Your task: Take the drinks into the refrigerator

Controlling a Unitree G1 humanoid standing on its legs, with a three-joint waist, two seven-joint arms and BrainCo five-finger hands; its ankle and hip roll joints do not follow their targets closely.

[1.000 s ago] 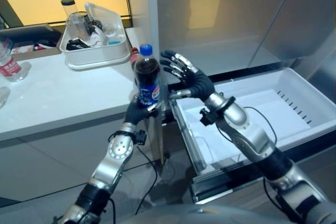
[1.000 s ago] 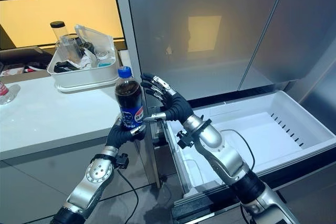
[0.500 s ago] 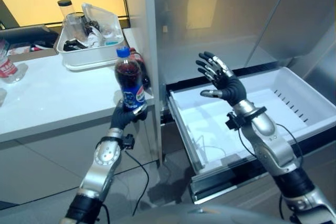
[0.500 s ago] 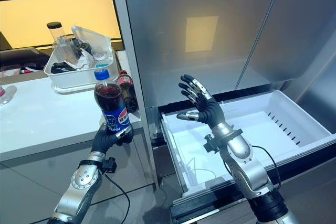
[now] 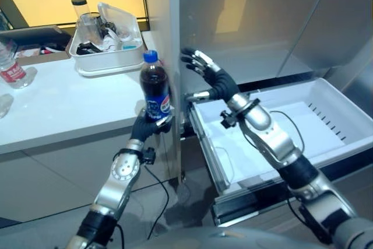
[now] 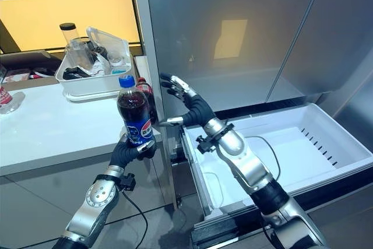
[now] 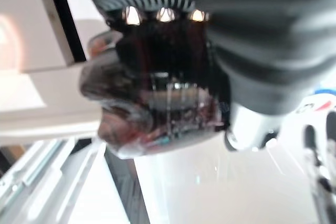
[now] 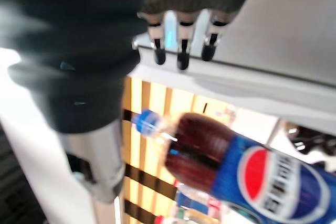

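My left hand (image 5: 149, 127) is shut on the lower part of a cola bottle (image 5: 155, 89) with a blue cap and blue label, held upright above the counter's corner. The left wrist view shows the bottle's dark base (image 7: 157, 103) inside the curled fingers. To the bottle's right my right hand (image 5: 217, 87) is open, fingers spread, palm facing the bottle, a short gap apart. In the right wrist view the bottle (image 8: 252, 171) lies past the straight fingers (image 8: 181, 51). A second cola bottle (image 6: 147, 94) stands on the counter behind the held one.
A white refrigerator drawer (image 5: 344, 100) stands pulled out at the right, below the grey refrigerator doors (image 5: 250, 16). On the white counter (image 5: 64, 106) sit a white bin (image 5: 108, 59) of odds and ends and a water bottle (image 5: 11, 69) at the far left.
My right hand has swung left from above the drawer to beside the bottle. The left hand has carried the bottle slightly right, toward the counter's corner.
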